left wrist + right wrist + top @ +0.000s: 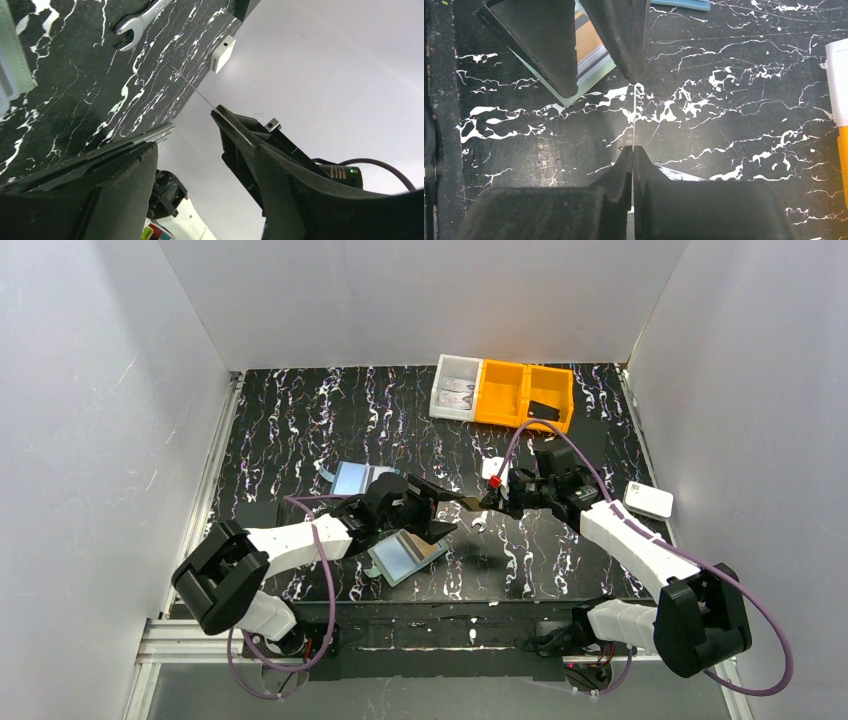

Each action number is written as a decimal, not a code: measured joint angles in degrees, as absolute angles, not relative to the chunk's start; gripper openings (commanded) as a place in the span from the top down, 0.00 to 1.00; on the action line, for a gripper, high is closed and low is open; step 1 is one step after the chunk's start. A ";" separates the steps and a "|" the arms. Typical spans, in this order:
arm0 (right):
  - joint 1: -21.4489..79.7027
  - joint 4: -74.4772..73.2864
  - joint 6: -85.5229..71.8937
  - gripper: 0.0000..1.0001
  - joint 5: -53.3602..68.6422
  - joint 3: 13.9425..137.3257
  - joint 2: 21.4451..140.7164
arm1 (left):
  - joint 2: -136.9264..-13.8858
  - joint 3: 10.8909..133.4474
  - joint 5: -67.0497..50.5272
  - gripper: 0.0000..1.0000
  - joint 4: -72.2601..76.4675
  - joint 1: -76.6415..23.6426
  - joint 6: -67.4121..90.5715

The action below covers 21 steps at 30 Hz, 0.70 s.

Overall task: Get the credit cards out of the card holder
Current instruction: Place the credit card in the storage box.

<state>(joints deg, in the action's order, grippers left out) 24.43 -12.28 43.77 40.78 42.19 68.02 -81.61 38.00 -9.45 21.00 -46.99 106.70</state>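
3 compartments sit in a row at the back of the table (300, 430): a clear tray (457, 387) on the left w/ grey bits I can't make out, then an orange bin (500, 422) w/ 2 cells, the right 1 holding a small black item (543, 410). Card holder (383, 565) lies open and flat near the front, partly under the L gripper (185, 127). An orange card (588, 35) and a grey card (596, 59) are tucked in its slots. R gripper (632, 149) is clenched on a tan credit card (468, 502), out of the holder and off to its right, between the 2 grippers. L gripper is released, fingers apart, w/ the card's far end lying along 1 finger only. A second, light-blue card holder lies just behind the L gripper. White box (648, 500) sits by the right wall. Table is black w/ white marbling, fenced by plain white walls (400, 300) on 3 sides.
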 measured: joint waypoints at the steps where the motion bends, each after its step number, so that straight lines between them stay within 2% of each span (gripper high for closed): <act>1: 24.47 -12.15 43.82 0.99 40.66 42.19 67.96 | -82.42 38.56 -9.43 0.36 21.03 -47.03 107.08; 6: 24.72 -11.88 44.45 0.99 40.49 41.45 67.81 | -85.38 40.80 -9.39 0.45 21.21 -47.07 108.04; 12: 25.37 -12.15 45.70 0.99 40.35 41.34 67.53 | -87.60 41.33 -9.43 0.62 21.35 -47.05 109.20; 14: 25.47 -12.29 46.17 0.99 40.16 41.28 67.53 | -88.00 41.80 -9.47 0.78 21.52 -47.05 109.53; 16: 25.71 -12.29 46.78 0.99 40.08 41.06 67.44 | -88.59 42.41 -9.63 1.00 21.97 -47.03 109.86; 17: 25.80 -12.34 47.13 0.95 39.97 40.86 67.44 | -88.92 42.67 -9.71 1.00 22.22 -47.00 109.91; 18: 25.80 -12.36 47.71 0.86 39.79 40.71 67.42 | -89.23 42.72 -9.87 1.00 22.48 -46.98 110.02; 21: 25.74 -14.65 50.30 0.49 40.15 40.71 67.44 | -90.62 42.70 -10.63 1.00 24.50 -46.89 109.63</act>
